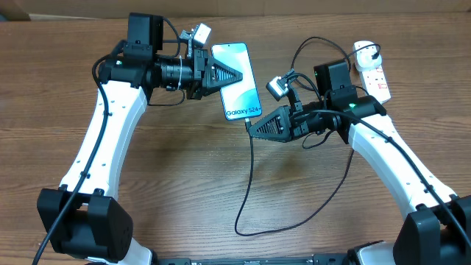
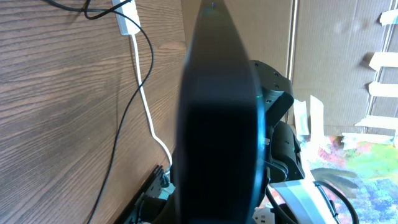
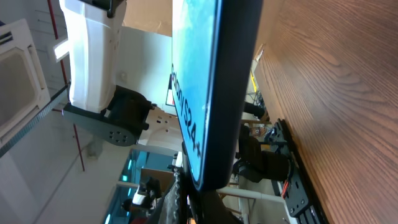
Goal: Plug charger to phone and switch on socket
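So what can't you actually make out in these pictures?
- Overhead: whether the charger tip is seated in the phone. The right hand crowds that corner and the joint is too small.
- Overhead: the socket switches are too small to read as on or off.
- Left wrist view: the phone's dark edge fills the middle, hiding the fingers of the left hand.
- Right wrist view: the phone looms close; no port or plug shows.

The overhead view is sharp and evenly lit from above; only soft, faint shadows are cast on the wooden table (image 1: 184,184). The screen of the phone (image 1: 237,77) is seen glowing bright cyan. In the left wrist view its dark edge is blurred, close to the lens. The right wrist background is washed out by bright light.
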Controlling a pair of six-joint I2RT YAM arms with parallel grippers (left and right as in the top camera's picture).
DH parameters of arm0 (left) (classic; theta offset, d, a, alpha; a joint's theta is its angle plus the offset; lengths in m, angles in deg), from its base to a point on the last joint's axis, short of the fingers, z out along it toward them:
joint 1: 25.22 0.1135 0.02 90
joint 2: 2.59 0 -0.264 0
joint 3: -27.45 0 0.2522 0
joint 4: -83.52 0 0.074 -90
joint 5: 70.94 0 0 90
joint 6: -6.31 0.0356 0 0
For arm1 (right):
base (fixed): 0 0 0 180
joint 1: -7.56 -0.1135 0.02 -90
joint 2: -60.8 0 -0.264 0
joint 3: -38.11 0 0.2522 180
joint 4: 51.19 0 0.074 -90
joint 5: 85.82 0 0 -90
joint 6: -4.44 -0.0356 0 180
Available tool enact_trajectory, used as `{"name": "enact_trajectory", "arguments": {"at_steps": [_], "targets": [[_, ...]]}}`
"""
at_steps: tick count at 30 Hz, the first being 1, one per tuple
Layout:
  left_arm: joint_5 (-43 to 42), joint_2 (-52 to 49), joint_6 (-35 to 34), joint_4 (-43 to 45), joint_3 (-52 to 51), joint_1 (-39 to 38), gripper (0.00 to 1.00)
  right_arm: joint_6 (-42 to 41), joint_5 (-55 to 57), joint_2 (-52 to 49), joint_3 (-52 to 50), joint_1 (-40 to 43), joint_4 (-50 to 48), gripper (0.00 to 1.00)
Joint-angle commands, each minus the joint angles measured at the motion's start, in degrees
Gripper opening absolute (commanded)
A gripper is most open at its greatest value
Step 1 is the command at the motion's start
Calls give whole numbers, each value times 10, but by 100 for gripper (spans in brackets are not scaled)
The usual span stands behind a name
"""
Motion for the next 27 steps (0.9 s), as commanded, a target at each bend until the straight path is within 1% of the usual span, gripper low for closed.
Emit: {"name": "enact_trajectory", "arguments": {"at_steps": [1, 21, 27], "targets": [[-29, -3, 1, 3, 0, -4, 4, -9, -19, 11, 19, 1, -8, 4], [-28, -3, 1, 5, 0, -9, 4, -12, -19, 11, 19, 1, -8, 4], [-28, -3, 3, 5, 1, -9, 4, -26, -19, 11, 19, 1, -8, 4]]}}
